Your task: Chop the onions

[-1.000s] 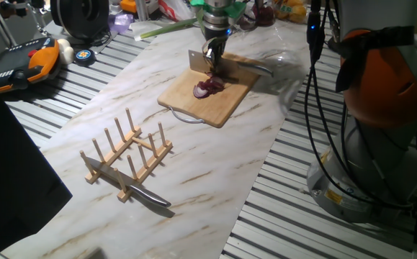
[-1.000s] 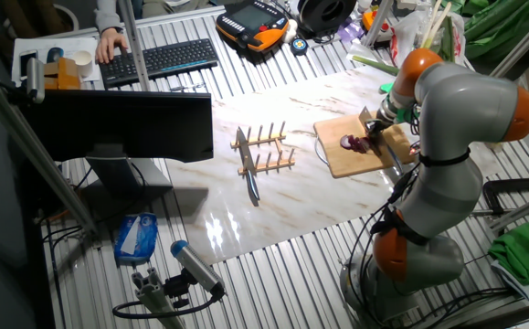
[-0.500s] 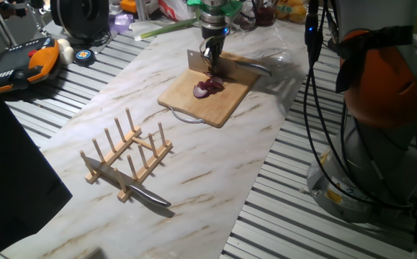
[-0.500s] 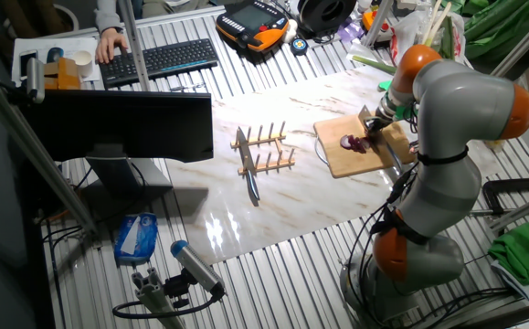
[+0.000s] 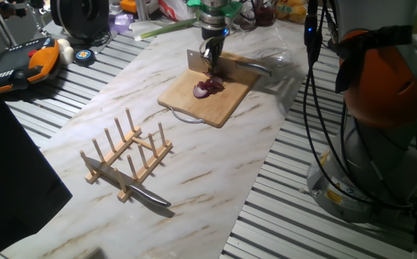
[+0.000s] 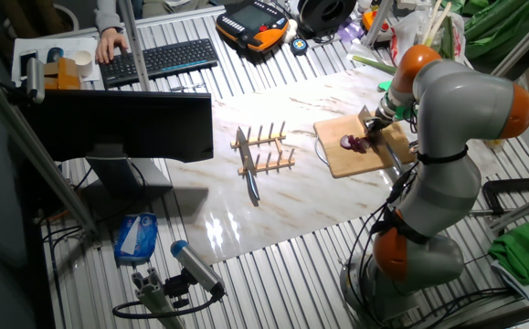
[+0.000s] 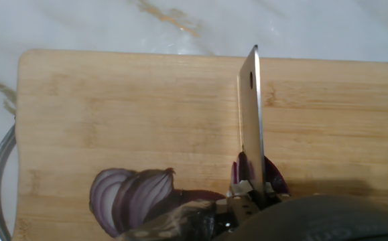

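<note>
One wooden cutting board [image 5: 209, 94] is located on the marbled surface [image 5: 194, 165], with a metal loop handle at one end. One cleaver [image 7: 250, 127] is held blade-edge down over the board by the pincer [image 5: 212, 56], which is clamped on the top of the cleaver blade; the fingers themselves are largely hidden in the hand view. The onions [image 7: 130, 195] are found on the board as one cut purple piece with its layered face exposed, lying just beside the blade, and a second purple fragment [image 7: 274, 181] is seen directly at the blade near the pincer; whether the blade touches it cannot be told. In the fixed views the onions [image 5: 208, 87] appear as one dark purple cluster at the middle of the board [image 6: 355, 149], below the pincer [image 6: 374, 123]. One wooden dish rack [image 5: 127, 153] stands on the surface well apart from the board, and one second knife [image 5: 145, 193] lies against its base.
</note>
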Robot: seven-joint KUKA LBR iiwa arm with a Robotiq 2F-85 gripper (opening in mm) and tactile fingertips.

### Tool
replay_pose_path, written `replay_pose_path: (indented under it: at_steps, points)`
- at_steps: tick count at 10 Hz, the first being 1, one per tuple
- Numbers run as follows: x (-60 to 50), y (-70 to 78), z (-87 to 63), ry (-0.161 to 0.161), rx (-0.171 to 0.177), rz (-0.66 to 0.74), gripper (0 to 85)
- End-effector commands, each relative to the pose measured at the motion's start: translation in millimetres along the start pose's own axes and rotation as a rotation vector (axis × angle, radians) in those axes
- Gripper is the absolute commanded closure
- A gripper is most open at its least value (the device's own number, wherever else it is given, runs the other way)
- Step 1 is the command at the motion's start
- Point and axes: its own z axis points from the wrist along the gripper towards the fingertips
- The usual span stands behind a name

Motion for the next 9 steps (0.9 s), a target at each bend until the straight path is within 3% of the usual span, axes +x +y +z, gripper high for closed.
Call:
replay_pose_path:
  at_steps: [1,5,9]
  points:
    - [-2.0,-0.5,-4.0,-0.004,0.005,0.000,84.3]
    - [-2.4,0.8,-9.7,-0.001,0.008,-0.002,83.7]
    - [-3.4,2.3,-10.4,-0.004,0.012,0.001,75.3]
